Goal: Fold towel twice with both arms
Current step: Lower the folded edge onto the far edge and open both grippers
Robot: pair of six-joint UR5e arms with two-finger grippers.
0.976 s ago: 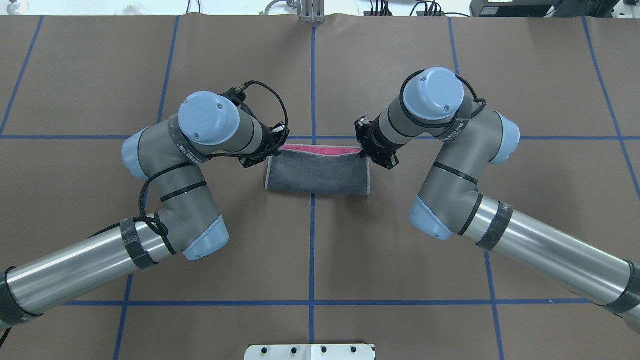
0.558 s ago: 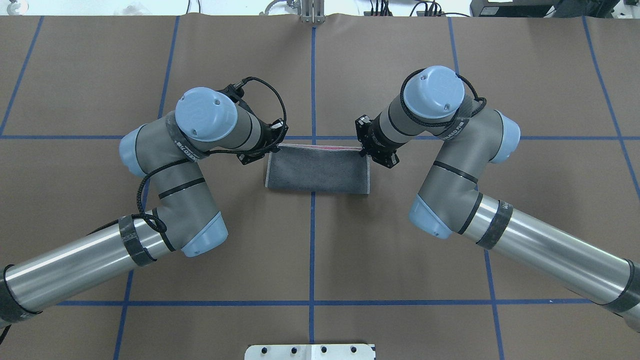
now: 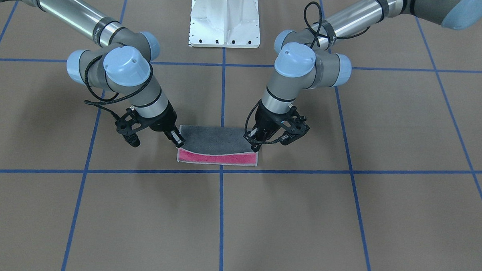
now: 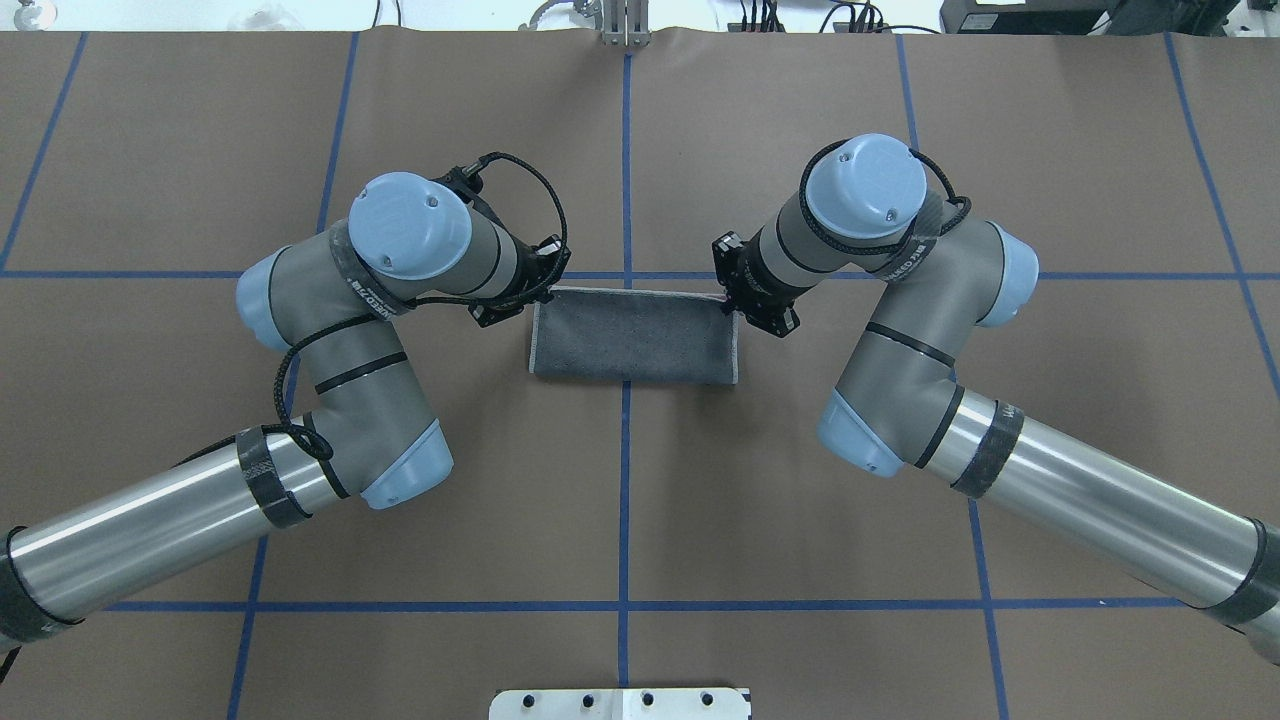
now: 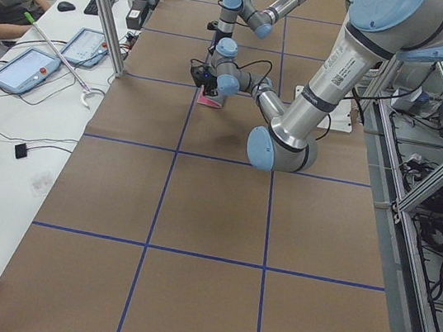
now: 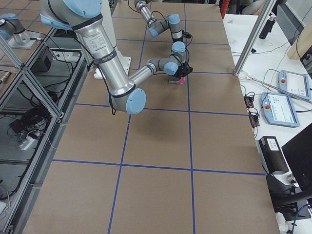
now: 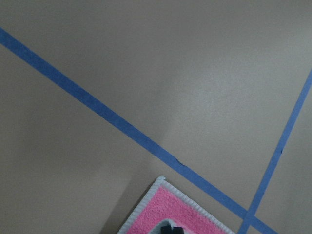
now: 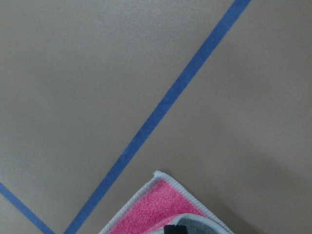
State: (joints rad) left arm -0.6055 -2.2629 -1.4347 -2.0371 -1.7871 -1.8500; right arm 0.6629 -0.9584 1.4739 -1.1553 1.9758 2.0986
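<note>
We lose the pink strip overhead: on the brown bench (image 4: 760, 500), our small square pink-and-grey terry towel (image 4: 633, 335) lies nearly halved, left end effector (image 3: 256, 141) and right end effector (image 3: 179, 139) each pinching a corner.

You see: towel (image 3: 212, 139) grey on top, pink strip along the lower layer, light grey stitched border | table (image 4: 760, 480) plain brown, blue tape grid (image 4: 624, 500) | left arm (image 4: 330, 330), right arm (image 4: 915, 320) silver-grey, light blue caps | pedestal (image 3: 225, 18) white
</note>
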